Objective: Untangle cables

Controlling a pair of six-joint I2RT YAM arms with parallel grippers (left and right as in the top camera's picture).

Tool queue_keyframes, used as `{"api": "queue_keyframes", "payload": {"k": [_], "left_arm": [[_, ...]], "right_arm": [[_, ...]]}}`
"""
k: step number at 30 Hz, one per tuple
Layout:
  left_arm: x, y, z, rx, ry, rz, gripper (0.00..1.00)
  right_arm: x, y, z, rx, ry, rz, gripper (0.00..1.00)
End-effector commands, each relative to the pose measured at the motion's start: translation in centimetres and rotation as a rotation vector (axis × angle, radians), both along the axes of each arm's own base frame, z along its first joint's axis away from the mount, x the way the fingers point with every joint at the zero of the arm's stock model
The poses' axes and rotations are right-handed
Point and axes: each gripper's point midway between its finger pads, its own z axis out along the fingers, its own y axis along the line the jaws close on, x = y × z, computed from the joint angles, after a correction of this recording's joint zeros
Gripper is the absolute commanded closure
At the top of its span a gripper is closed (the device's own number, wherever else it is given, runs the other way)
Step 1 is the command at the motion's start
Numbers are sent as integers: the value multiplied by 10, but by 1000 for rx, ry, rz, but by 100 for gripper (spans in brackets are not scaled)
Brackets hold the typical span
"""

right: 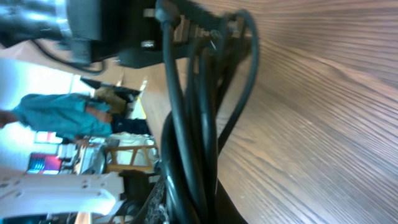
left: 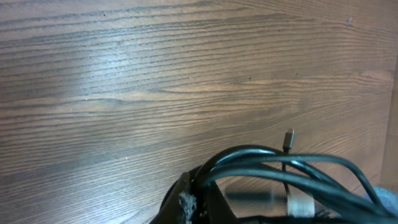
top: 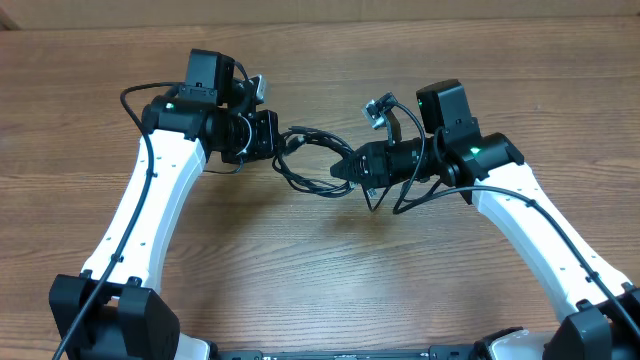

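Note:
A bundle of thin black cables [top: 308,158] is strung above the table between my two grippers. The left gripper [top: 280,140] is shut on the cables at their left end. In the left wrist view the cords [left: 280,167] arc out to the right from the closed fingers [left: 186,202], and a small plug [left: 289,138] sticks up behind them. The right gripper [top: 340,170] is shut on the cables at their right end. In the right wrist view several strands [right: 189,124] run from the closed gripper [right: 193,208] up to the left arm's gripper [right: 106,31].
The wooden table [top: 330,270] lies under both arms. The arm bases [top: 110,310] stand at the near edge, left and right. Thicker black arm wiring [top: 430,190] loops beside the right wrist.

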Motion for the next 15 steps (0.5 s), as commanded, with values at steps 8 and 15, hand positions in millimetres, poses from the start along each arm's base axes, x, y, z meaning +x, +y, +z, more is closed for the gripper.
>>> {"api": "queue_keyframes", "payload": {"k": [8,15], "left_arm": [[0,33,-39,216,33,106,96],[-3,35,-49,222,44,100,96]], "right_arm": [[-37,-1,119,425,-133,293,96],[6,-25,117,377,-77,76,96]]}}
